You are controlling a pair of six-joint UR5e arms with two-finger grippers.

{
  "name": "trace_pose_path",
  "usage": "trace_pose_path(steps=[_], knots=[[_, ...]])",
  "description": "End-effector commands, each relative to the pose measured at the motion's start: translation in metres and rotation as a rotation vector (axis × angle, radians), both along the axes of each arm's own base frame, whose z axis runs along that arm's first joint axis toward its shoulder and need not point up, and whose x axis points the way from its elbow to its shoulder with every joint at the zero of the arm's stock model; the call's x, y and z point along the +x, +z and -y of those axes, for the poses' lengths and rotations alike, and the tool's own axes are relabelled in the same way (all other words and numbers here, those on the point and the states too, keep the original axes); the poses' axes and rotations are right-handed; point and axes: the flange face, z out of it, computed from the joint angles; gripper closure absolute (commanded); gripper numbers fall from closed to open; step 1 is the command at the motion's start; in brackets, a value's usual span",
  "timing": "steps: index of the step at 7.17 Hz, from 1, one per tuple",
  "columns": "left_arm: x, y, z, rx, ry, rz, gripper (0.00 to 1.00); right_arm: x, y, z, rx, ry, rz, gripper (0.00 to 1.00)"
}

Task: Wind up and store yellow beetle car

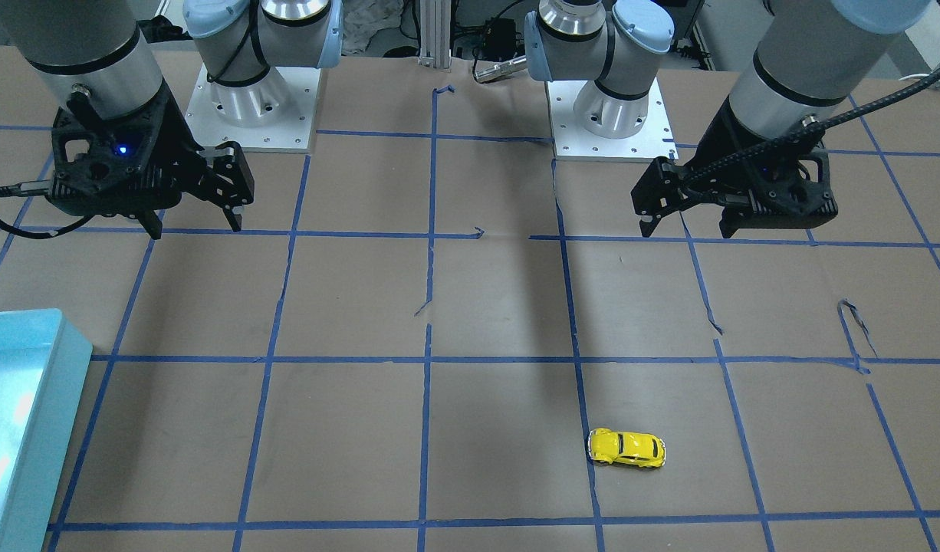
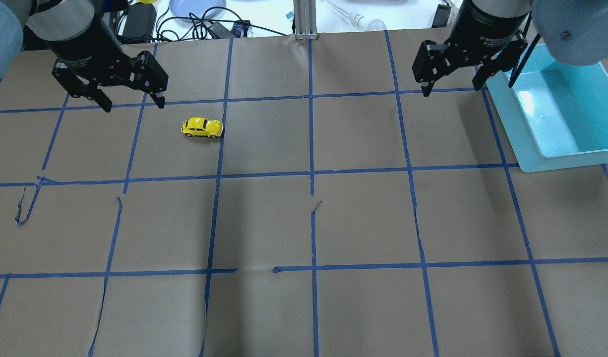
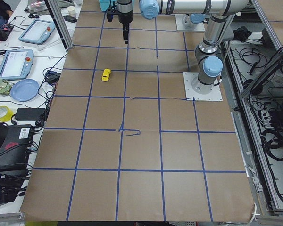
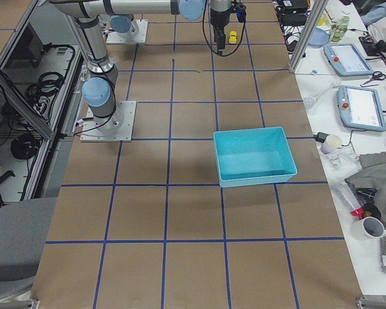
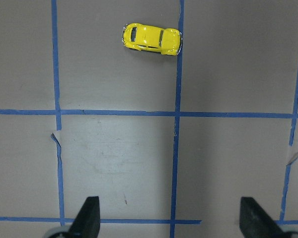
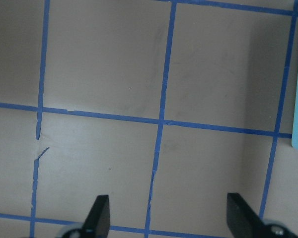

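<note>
1. While both arms hang above the table (image 2: 363, 218), the yellow beetle car (image 2: 202, 128) stands on its wheels on the brown paper in the far left part of the taped grid, and neither gripper touches it.
2. Position of the car: the body lies crosswise, left to right. Its right-hand end meets a blue tape line (image 2: 219, 158) that runs near to far. The paint is glossy and the windows are dark.
3. Entry, left gripper (image 2: 134, 105): the jaws are spread wide with nothing between them. In the left wrist view the fingertips (image 5: 89, 218) sit low in the frame, and the car lies beyond them, well apart.
4. Entry, right gripper (image 2: 452, 89): the jaws are likewise wide and hold nothing. It is over the far right part of the table, with taped paper beneath it in its wrist view.
5. Entry, teal tray (image 2: 512, 134): rectangular and open-topped, it rests well in from the table's right edge, in the far half. It sits just beside the right gripper in the overhead view and is well apart from the car.
</note>
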Motion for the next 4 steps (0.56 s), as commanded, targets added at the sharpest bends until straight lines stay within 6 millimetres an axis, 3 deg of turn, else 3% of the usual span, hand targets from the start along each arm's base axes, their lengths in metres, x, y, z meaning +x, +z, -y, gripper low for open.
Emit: trace_pose_path(steps=[1,3,4], knots=[[-0.0003,-0.0007,-0.0008,0.001,0.001,-0.002,0.00,-0.0025,0.0001,0.0009,-0.012,0.066,-0.009,0.42],[0.0015,0.0000,-0.0012,0.001,0.000,0.009,0.00,-0.0028,0.0004,0.0014,-0.015,-0.036,0.002,0.28],[0.0016,0.0000,-0.0012,0.001,0.000,0.010,0.00,-0.0020,0.0006,0.0014,-0.017,-0.036,0.002,0.16]])
